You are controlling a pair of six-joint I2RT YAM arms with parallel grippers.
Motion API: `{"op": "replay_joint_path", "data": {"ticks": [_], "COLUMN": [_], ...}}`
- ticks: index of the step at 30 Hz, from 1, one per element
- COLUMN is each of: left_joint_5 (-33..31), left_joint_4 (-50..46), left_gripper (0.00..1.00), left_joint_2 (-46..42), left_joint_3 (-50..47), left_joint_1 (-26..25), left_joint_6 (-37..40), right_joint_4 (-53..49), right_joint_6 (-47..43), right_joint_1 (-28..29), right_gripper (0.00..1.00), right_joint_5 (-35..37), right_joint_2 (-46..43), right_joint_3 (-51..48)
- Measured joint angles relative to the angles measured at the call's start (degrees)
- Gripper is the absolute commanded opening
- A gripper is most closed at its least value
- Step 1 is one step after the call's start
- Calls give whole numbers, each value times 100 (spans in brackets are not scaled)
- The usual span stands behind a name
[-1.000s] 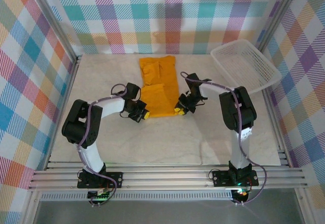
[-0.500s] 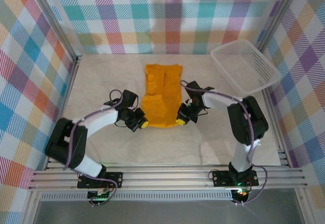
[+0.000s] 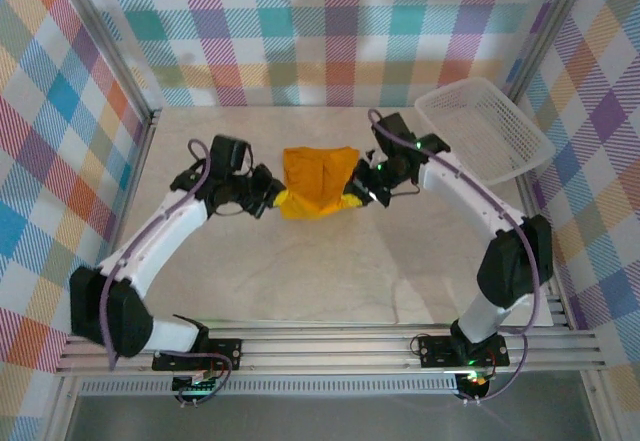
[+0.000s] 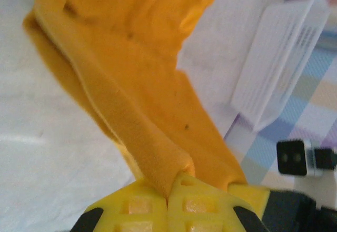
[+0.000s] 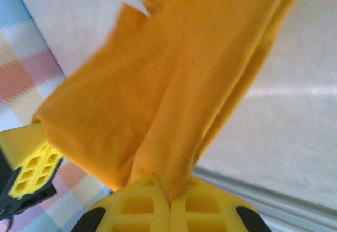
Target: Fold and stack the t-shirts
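Over the last second both arms have stretched out from their bases and carried the near hem of the mustard-orange t-shirt point(image 3: 318, 181) toward 12 o'clock. What was a long flat strip on the marble-look tabletop point(image 3: 300, 271) is now a short, doubled-over bundle just past the table's centre. The left gripper point(image 3: 281, 200) is clenched on the cloth at the bundle's 9 o'clock corner and the right gripper point(image 3: 352, 197) on its 3 o'clock corner. Each wrist view shows the yellow jaws pressed together with folds of orange fabric running straight out of the seam. The fold looks about half laid, and the risk lies in how it lands. If one arm travels further than the other, the upper layer could come down skewed over the lower one. If both overshoot toward 12 o'clock, they may drag the bottom layer along and bunch it. The pinches sit at the very edge of thick, gathered cloth, so a corner could also slip free early and flop open. The white plastic mesh basket point(image 3: 480, 131) sits at 2 o'clock in the far right corner, apart from the shirt and just beyond the right arm. Nothing lies in it.
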Motion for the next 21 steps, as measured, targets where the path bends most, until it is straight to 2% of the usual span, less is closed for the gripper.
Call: {"op": "replay_joint_path", "data": {"ticks": [6, 7, 8, 9, 12, 14, 17, 18, 21], "left_joint_5": [28, 15, -13, -35, -166, -323, -522, -588, -721], "left_joint_4": [302, 317, 328, 297, 107, -101, -247, -219, -166], "left_gripper": [0, 2, 14, 28, 58, 61, 61, 60, 58], "left_joint_2": [2544, 2990, 3473, 3838, 4787, 4944, 4719, 4503, 3504], "left_joint_3": [2135, 2544, 2983, 3329, 4229, 4301, 4022, 3748, 2610], "left_joint_1": [428, 479, 535, 581, 702, 723, 719, 691, 505], "left_joint_6": [79, 114, 177, 225, 356, 422, 522, 527, 387], "right_joint_4": [-17, -17, -13, -50, -402, -780, -1316, -1246, -732], "right_joint_6": [98, 101, 83, 70, -13, -129, -378, -461, -664], "right_joint_1": [-595, -682, -772, -833, -1014, -1119, -1228, -1239, -1207], "right_gripper": [2, 14, 30, 39, 57, 58, 56, 55, 52], "right_joint_5": [225, 249, 280, 269, 221, 216, 319, 350, 450], "right_joint_2": [1956, 2404, 2940, 3375, 5005, 5781, 5761, 5519, 4076], "right_joint_3": [2035, 2518, 3121, 3646, 6002, 7197, 7130, 6664, 4183]}}
